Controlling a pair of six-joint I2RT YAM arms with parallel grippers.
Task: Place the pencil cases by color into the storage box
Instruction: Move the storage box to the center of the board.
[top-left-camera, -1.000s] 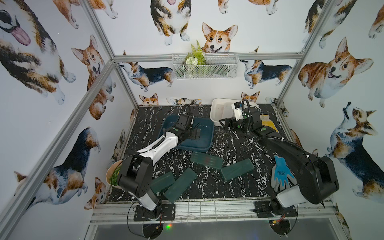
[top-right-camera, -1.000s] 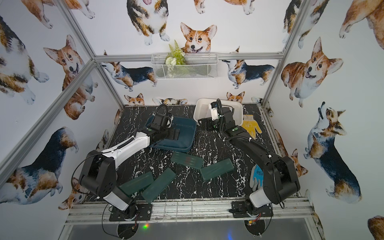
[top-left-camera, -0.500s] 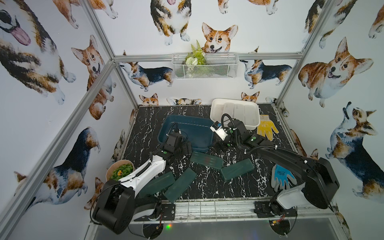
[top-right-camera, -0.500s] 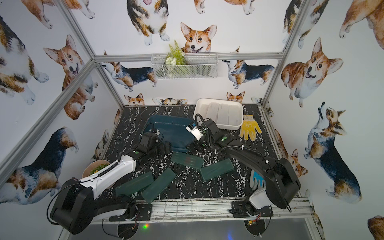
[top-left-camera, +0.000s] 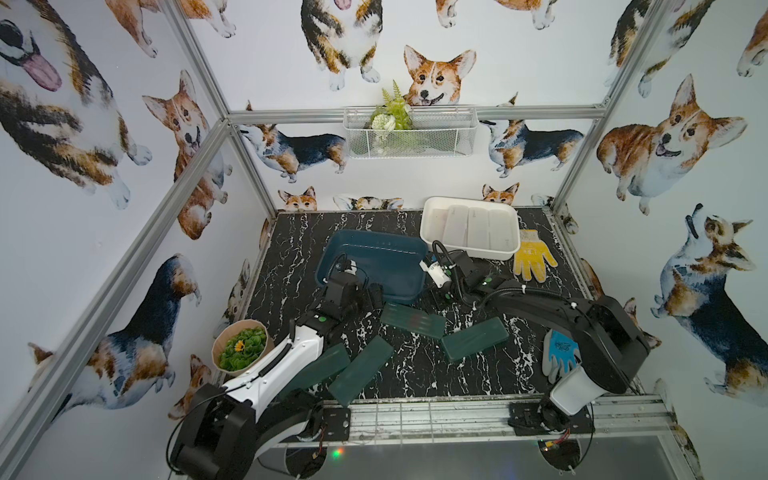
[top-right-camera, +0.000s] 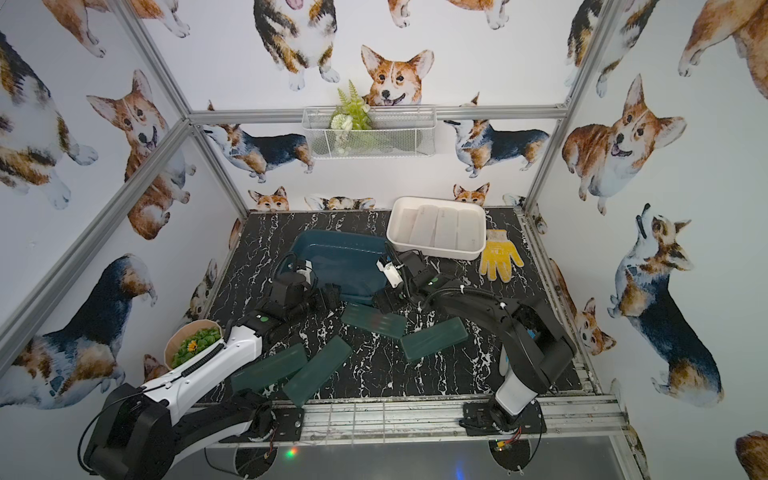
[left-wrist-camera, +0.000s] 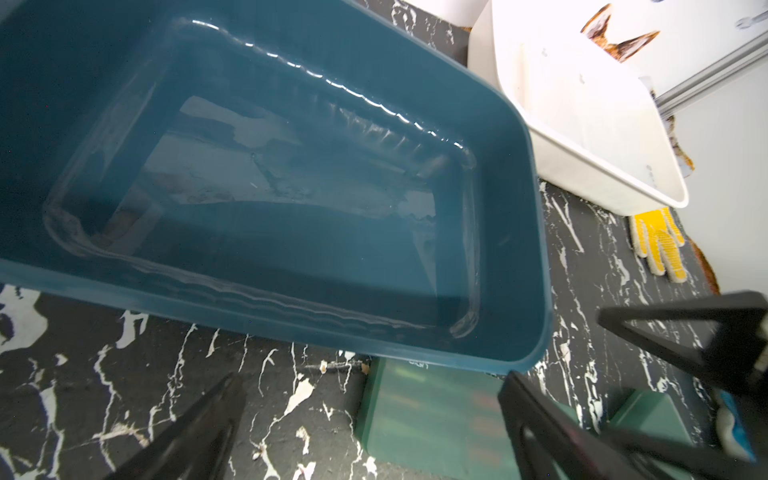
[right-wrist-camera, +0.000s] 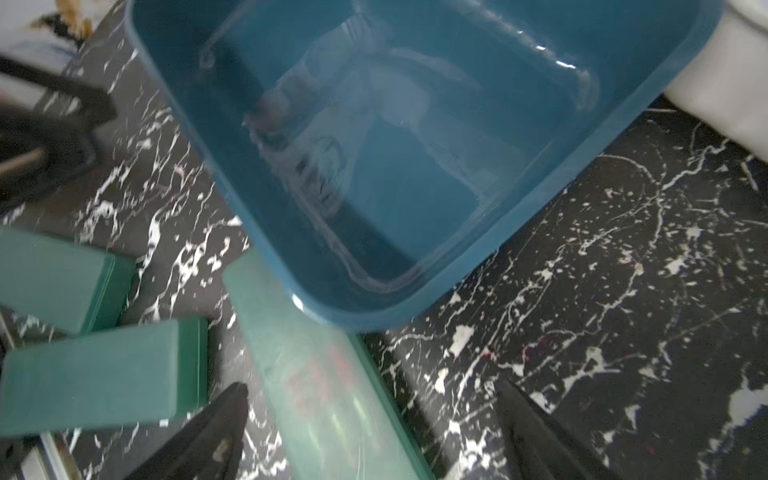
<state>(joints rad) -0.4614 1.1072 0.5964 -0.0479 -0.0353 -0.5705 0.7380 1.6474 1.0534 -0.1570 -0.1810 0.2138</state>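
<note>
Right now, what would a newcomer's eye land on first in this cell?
Four dark green pencil cases lie scattered on the front of the black marble table, none boxed. Behind them the blue bin sits empty at centre, with the left gripper and right gripper both open near its front edge. At the back right, the white bin holds white cases in a row.

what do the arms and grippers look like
left arm has a white shell and black joints; right arm is black with a white base link. both have looped black cables, a green wrist dot, and black tapered fingers on the left gripper and right gripper.
</note>
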